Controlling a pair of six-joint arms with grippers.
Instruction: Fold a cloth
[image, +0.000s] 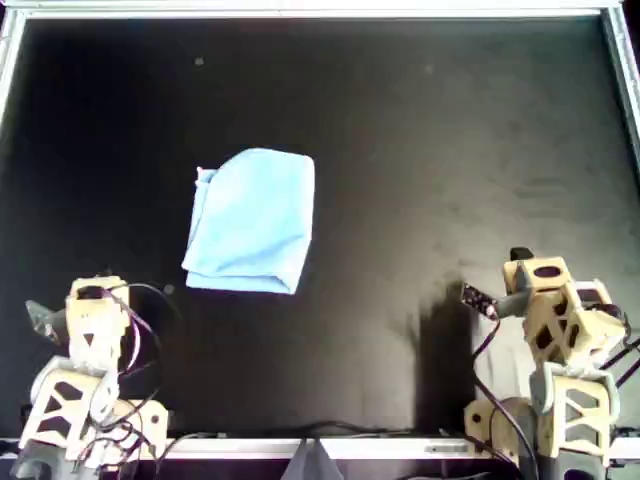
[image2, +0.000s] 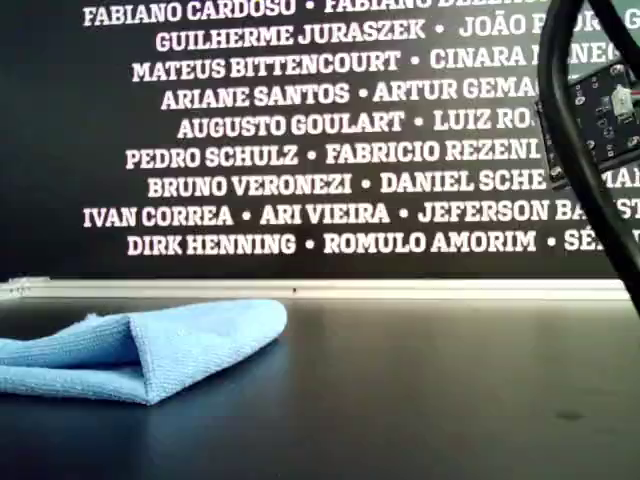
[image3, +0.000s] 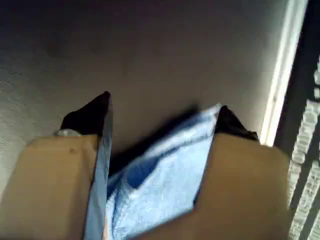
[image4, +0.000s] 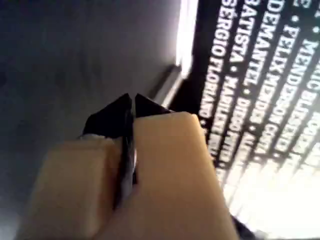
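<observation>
Overhead view: a light-blue cloth (image: 251, 222) lies folded into a rough rectangle on the black table (image: 430, 180), left of centre and about midway between the near and far edges. Its far edge is rounded; at the near edge, layered hems show one above the other. A silver rail (image: 320, 10) borders the table's far side.

Both tan arms sit along the near edge, well apart from the cloth. The arm at the overhead view's left (image: 85, 330) is parked near that corner, with dark cables looping around it; the arm at the overhead view's right (image: 555, 310) stands beside the near right corner.

In the left wrist view, the left gripper (image3: 162, 112) has its black-tipped fingers (image3: 95, 117) spread wide, and the cloth (image3: 160, 185) appears in the gap between them, farther off on the table; nothing is held. In the right wrist view, the right gripper (image4: 132, 102) has its fingertips drawn together with only a thin seam between them, clamping nothing, and is pointed toward the rail and a wall of white lettering (image4: 270, 90).

The exterior view shows the cloth (image2: 150, 350) low at that view's left, a fold open toward the camera, before a black banner (image2: 330, 130) printed with names. A dark cable and a small circuit board (image2: 600, 120) hang at that view's right.
</observation>
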